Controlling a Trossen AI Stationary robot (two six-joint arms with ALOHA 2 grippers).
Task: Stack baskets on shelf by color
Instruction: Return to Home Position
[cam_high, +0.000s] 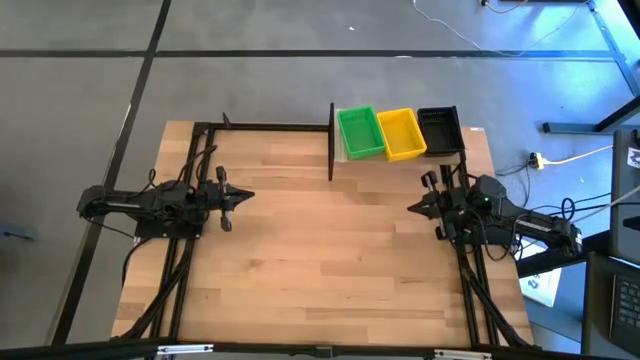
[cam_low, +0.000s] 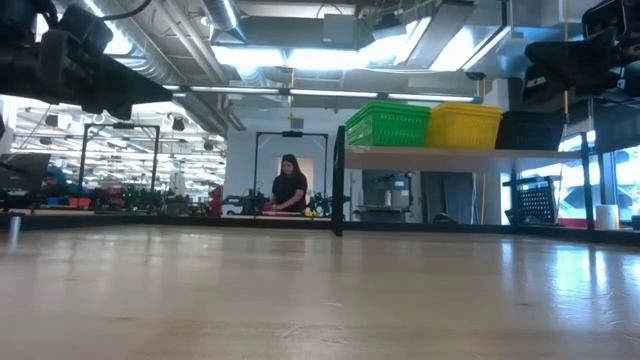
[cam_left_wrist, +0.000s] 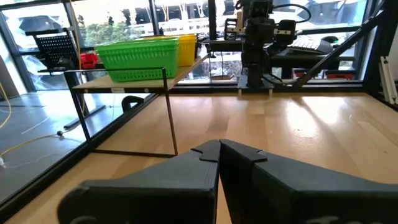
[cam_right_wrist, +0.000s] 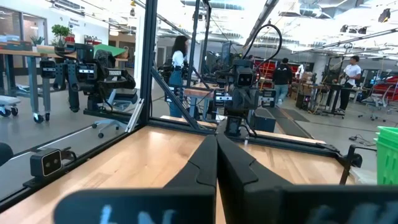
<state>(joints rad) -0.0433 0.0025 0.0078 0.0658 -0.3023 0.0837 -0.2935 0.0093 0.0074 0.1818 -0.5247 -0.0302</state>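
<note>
Three baskets (cam_high: 402, 133) show on the shelf (cam_low: 450, 153), any beneath hidden; left gripper (cam_high: 248, 196) and right gripper (cam_high: 411, 208) fingers pressed together.

Open, brightly lit workshop
Grey floor (cam_high: 80, 80) with dark seams, ceiling lights (cam_low: 300, 57) (long bright strips), distant workbenches (cam_low: 100, 208), a person (cam_low: 290, 185) standing.

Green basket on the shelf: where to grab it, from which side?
On the green basket, probably the short end wall facing the table centre, right claw from above, one finger inside: its top is open, the yellow basket crowds one long side.
</note>
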